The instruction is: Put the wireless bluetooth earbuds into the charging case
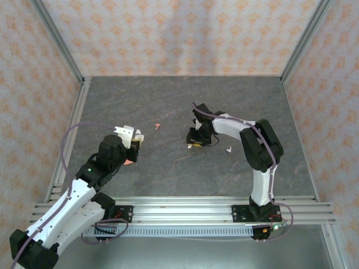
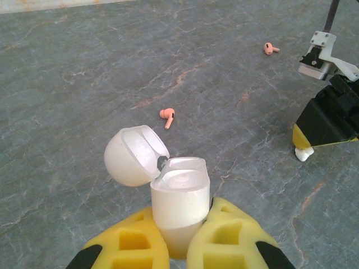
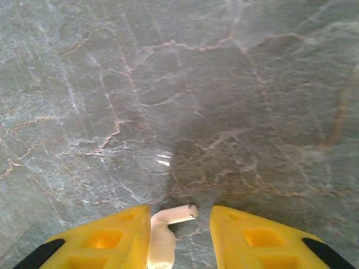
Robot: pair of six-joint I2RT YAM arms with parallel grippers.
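- Clamping the white case (image 2: 179, 193), lid open: left gripper (image 2: 182, 230).
- Right gripper (image 3: 179, 213): narrow gap, white earbud (image 3: 164, 238) between, touching one finger.
- Pink earbud (image 2: 167, 116) just beyond case.

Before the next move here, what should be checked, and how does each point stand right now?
1. White case clamped in the left pincer: ok.
2. Case lid swung open: ok.
3. White earbud between the right pincer fingers: ok.
4. Right pincer closed on that earbud: not ok; a gap shows on one side, and the earbud lies against the other finger.
5. Case sockets free: cannot tell.
6. Nearest pink earbud lying on the table, apart from both pincers: ok.
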